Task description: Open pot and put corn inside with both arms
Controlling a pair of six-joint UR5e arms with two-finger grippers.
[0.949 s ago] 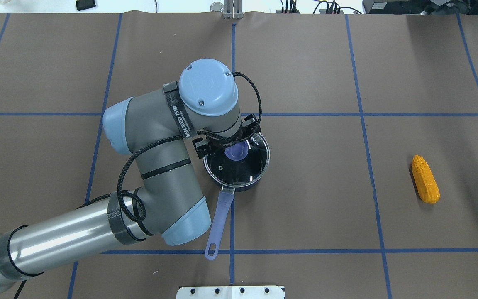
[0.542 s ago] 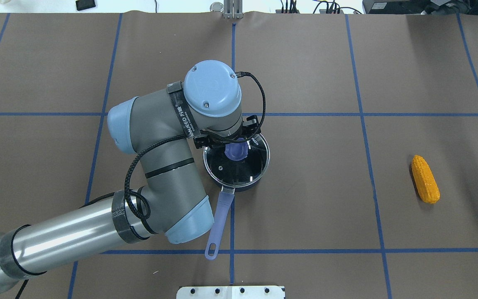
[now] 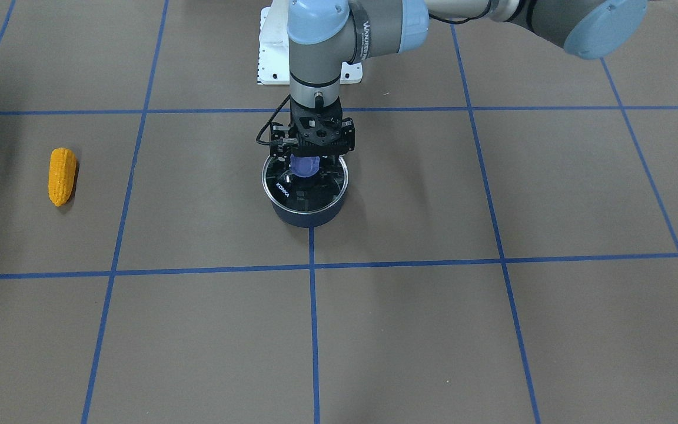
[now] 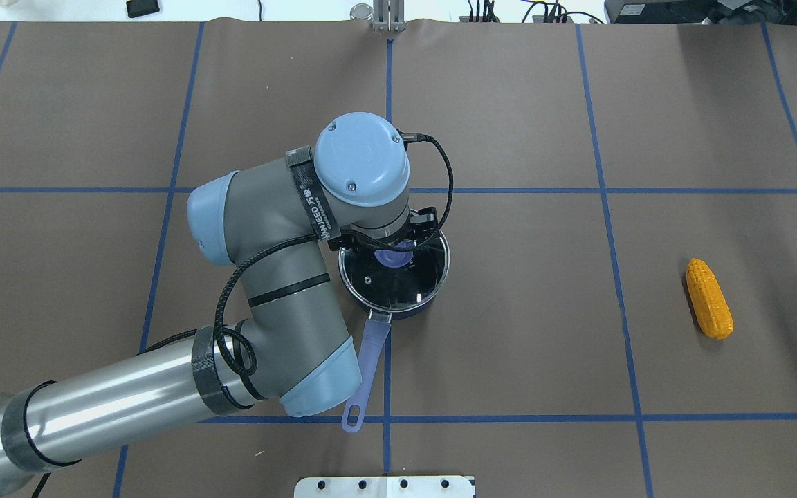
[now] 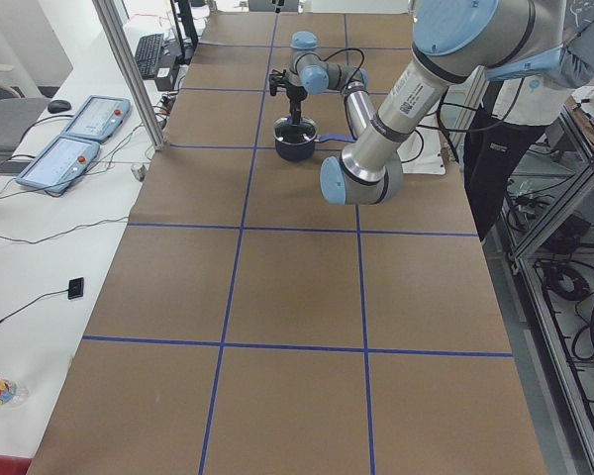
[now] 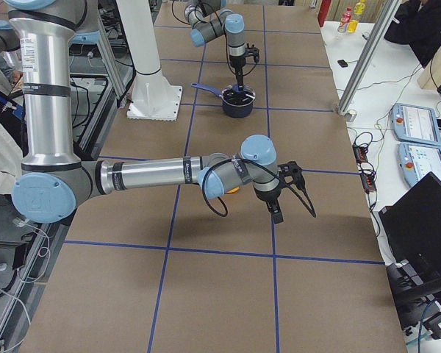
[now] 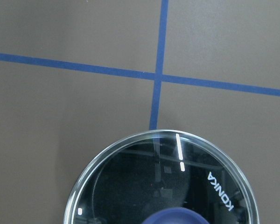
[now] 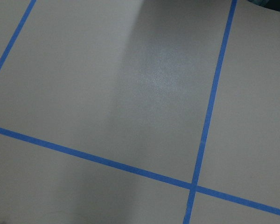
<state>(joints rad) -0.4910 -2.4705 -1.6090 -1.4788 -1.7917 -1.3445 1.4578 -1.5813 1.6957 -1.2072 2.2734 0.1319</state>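
The dark navy pot (image 4: 409, 311) stands mid-table, its periwinkle handle (image 4: 369, 360) pointing toward the robot. A glass lid (image 4: 398, 283) with a blue knob (image 4: 391, 259) sits on it. The pot (image 3: 306, 218) also shows in the front view. My left gripper (image 3: 308, 160) is directly over the lid, open, with its fingers on either side of the knob (image 3: 305, 168). The left wrist view shows the lid (image 7: 130, 182) and the knob's top (image 7: 177, 218). The corn (image 4: 709, 298) lies far right on the table, apart from everything. My right gripper (image 6: 277, 212) hovers near the corn; I cannot tell if it is open.
A white base plate (image 4: 385, 486) sits at the near table edge. The brown mat (image 4: 509, 360) carries blue tape lines. Cables and devices line the far edge (image 4: 509, 10). Control pendants (image 5: 74, 134) lie on the side bench. A person (image 5: 505, 129) stands beside the robot.
My left arm has barely moved over the lid, though its gripper has turned a little. The pot, the lid and the corn have not moved.
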